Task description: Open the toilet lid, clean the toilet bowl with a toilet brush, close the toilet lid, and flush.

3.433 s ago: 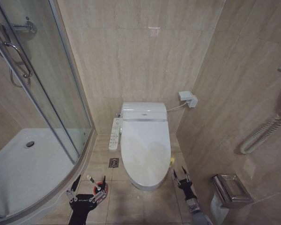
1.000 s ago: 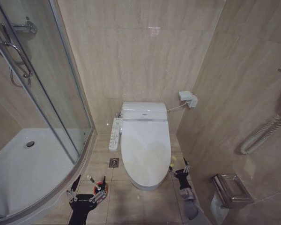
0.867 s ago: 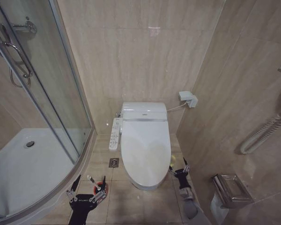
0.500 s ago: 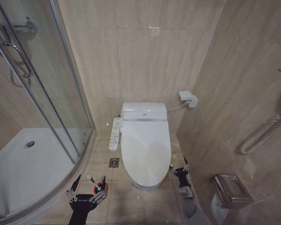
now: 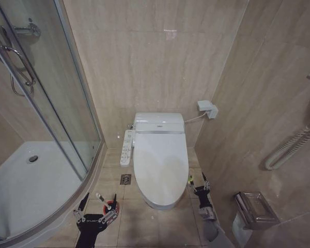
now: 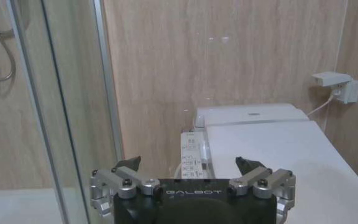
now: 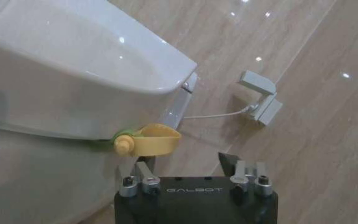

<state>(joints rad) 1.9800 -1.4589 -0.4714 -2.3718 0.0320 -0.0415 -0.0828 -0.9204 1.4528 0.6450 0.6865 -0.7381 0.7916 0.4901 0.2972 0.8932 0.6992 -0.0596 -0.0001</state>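
the right gripper (image 5: pixel 197 182) hangs low at the toilet's right flank, at about 4 o'clock from the closed toilet lid (image 5: pixel 160 165), its fingers parted wide around nothing. in the right wrist view they sit just beneath a small yellow loop tab (image 7: pixel 149 139) that juts from the lid's edge on a green mount. the left gripper (image 5: pixel 96 204) is parked near the floor at 7 o'clock from the toilet, spread wide and empty, just beside the toilet brush (image 5: pixel 101 197), whose thin pale handle rises from a red cup holder (image 5: pixel 113 205).

the lid lies flat, so the opening step looks not yet done. the toilet bowl (image 7: pixel 42 154) shows as a smooth white flank below the lid's lip.

the risk, by the look of it, is the tab: it is small, soft-looking and rounded, and a gripper coming up slightly off line could slide past it or push it aside rather than hook it. the lid is glossy moulded plastic, a long oval with a slick top, so any contact on its bare rim would likely slip. the tiled wall stands close on the right, which leaves the arm little room to swing as the lid tips back; a scrape there seems possible.

around them, polished beige tile, a curved glass shower screen (image 5: pixel 57 98) at 9 o'clock, and a white side control panel (image 5: pixel 126 146) along the toilet's left edge.
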